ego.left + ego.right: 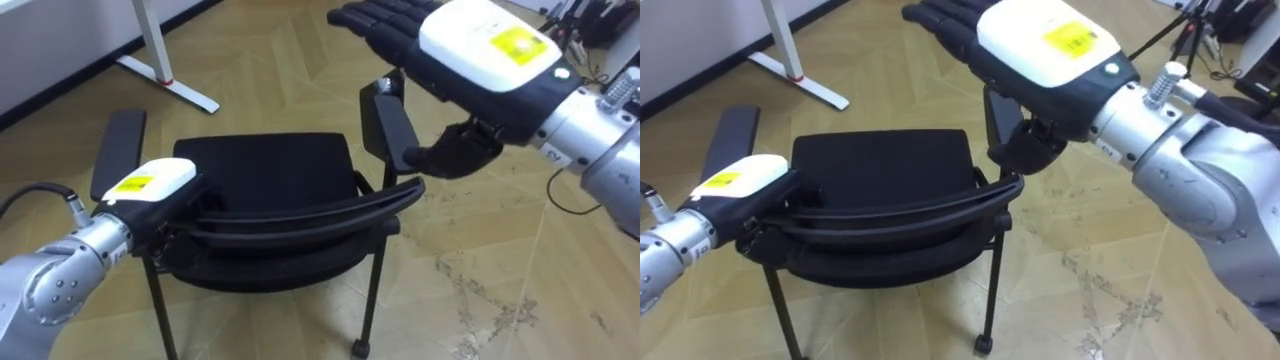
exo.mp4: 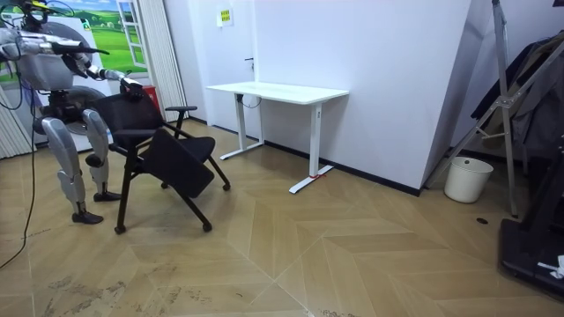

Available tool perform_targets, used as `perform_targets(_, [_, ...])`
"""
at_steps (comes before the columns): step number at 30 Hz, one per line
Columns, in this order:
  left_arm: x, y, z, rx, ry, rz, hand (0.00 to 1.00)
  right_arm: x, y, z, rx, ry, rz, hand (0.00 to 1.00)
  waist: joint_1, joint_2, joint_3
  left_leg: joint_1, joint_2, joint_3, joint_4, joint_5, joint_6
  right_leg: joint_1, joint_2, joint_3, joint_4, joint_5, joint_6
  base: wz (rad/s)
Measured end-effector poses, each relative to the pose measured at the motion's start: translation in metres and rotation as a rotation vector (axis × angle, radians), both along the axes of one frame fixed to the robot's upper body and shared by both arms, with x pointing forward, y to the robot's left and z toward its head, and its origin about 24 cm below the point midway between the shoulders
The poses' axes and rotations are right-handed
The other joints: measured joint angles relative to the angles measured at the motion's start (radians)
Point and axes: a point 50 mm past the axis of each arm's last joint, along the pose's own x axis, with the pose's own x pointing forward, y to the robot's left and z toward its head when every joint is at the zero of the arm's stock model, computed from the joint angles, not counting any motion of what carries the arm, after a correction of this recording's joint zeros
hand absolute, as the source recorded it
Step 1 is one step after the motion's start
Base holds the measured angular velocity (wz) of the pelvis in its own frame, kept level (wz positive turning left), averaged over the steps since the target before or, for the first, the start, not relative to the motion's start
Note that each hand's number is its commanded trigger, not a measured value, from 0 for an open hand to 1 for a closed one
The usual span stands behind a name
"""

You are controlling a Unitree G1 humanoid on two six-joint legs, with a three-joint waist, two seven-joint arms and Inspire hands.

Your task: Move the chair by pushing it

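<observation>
matt black chair [image 1: 262,170], wood-look floor [image 1: 480,260]

Left robot hand [image 1: 150,185] first: a white shell on its back, a yellow sticker on that, then a silver metal wrist dotted with small dark screw holes (a black cable loops out of it at the near left). Over to the right robot hand [image 1: 480,45]: the same white plate and yellow sticker, with black ribbed fingers [image 1: 375,18], a black thumb and a black cuff. Behind it come a ridged silver wrist and a smooth grey forearm. In the room view, a grey torso and silvery-grey legs.
</observation>
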Motion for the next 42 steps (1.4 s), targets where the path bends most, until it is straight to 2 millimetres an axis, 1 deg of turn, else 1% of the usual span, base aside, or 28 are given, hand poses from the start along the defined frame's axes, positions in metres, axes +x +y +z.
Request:
perform_targets(2, [0.001, -0.002, 0.000, 0.000, 0.000, -0.010, 1.00, -0.001, 0.003, -0.005, -0.019, 0.036, 0.015, 0.00, 0.010, 0.000, 0.0001, -0.001, 0.000, -0.001, 0.000, 0.000, 0.000, 0.000, 0.000, -0.001, 0.000, 0.000, 0.000, 0.00])
perform_targets(8, [0.001, -0.005, 0.000, 0.003, -0.003, -0.039, 1.00, -0.004, 0.009, -0.015, -0.074, 0.121, 0.053, 0.00, 0.019, 0.000, -0.0002, -0.006, -0.001, -0.019, 0.000, 0.000, -0.001, 0.002, -0.003, -0.018, 0.000, 0.000, 0.000, 0.09])
perform_targets(10, [0.002, -0.006, 0.000, 0.005, 0.003, -0.046, 1.00, -0.006, 0.012, -0.021, -0.107, 0.165, 0.070, 0.00, 0.023, 0.000, -0.0005, -0.004, -0.001, -0.027, 0.000, 0.001, -0.001, 0.007, -0.003, -0.025, 0.000, 0.000, 0.000, 0.06])
perform_targets(17, [0.001, -0.009, -0.002, 0.006, 0.015, -0.064, 1.00, -0.010, 0.012, -0.036, -0.224, 0.289, 0.096, 0.00, 0.038, 0.000, -0.0004, 0.003, -0.001, -0.032, 0.000, 0.000, -0.001, 0.022, -0.004, -0.036, -0.003, 0.000, 0.000, 0.03])
perform_targets(21, [0.001, -0.010, -0.003, 0.004, 0.020, -0.063, 1.00, -0.011, 0.008, -0.045, -0.275, 0.361, 0.086, 0.00, 0.043, 0.002, 0.0000, 0.004, -0.002, -0.034, 0.000, 0.001, -0.001, 0.028, -0.004, -0.037, -0.014, 0.000, 0.000, 0.00])
perform_targets(22, [0.001, -0.011, -0.004, 0.004, 0.025, -0.064, 1.00, -0.012, 0.006, -0.049, -0.301, 0.391, 0.084, 0.00, 0.043, 0.007, 0.0025, 0.005, -0.002, -0.036, 0.000, 0.001, -0.001, 0.034, -0.004, -0.036, -0.015, 0.000, 0.000, 0.04])
perform_targets(24, [0.001, -0.011, -0.004, 0.003, 0.029, -0.060, 1.00, -0.012, 0.003, -0.057, -0.330, 0.448, 0.071, 0.00, 0.043, 0.007, 0.0026, 0.008, -0.002, -0.037, 0.000, 0.001, -0.001, 0.037, -0.004, -0.036, -0.016, 0.000, 0.001, 0.00])
perform_targets(26, [0.001, -0.010, -0.004, -0.001, 0.030, -0.056, 1.00, -0.010, 0.000, -0.062, -0.357, 0.496, 0.052, 0.00, 0.042, 0.010, 0.0047, 0.007, -0.002, -0.037, 0.000, 0.000, -0.001, 0.037, -0.004, -0.037, -0.016, 0.000, 0.001, 0.00])
perform_targets(31, [0.002, -0.012, -0.005, -0.007, 0.035, -0.053, 1.00, -0.003, -0.020, -0.079, -0.402, 0.657, -0.060, 0.00, 0.041, 0.016, 0.0043, 0.001, -0.002, -0.045, 0.003, 0.000, -0.001, 0.035, -0.006, -0.047, -0.015, 0.000, 0.001, 0.03])
perform_targets(34, [0.004, -0.016, -0.006, -0.006, 0.039, -0.057, 1.00, -0.001, -0.025, -0.083, -0.399, 0.688, -0.091, 0.00, 0.045, 0.023, 0.0016, 0.000, -0.003, -0.054, 0.003, 0.000, -0.001, 0.036, -0.006, -0.052, -0.015, 0.000, 0.001, 0.07])
perform_targets(37, [0.003, -0.017, -0.007, -0.010, 0.036, -0.058, 1.00, 0.000, -0.028, -0.085, -0.396, 0.708, -0.108, 0.00, 0.049, 0.026, 0.0004, 0.001, -0.002, -0.056, 0.005, 0.000, -0.001, 0.036, -0.007, -0.054, -0.015, 0.000, 0.001, 0.01])
perform_targets(42, [0.004, -0.020, -0.008, -0.012, 0.036, -0.064, 1.00, 0.002, -0.029, -0.089, -0.376, 0.729, -0.129, 0.00, 0.062, 0.028, 0.0006, 0.003, -0.002, -0.056, 0.006, 0.000, -0.001, 0.037, -0.007, -0.052, -0.015, 0.000, 0.001, 0.00])
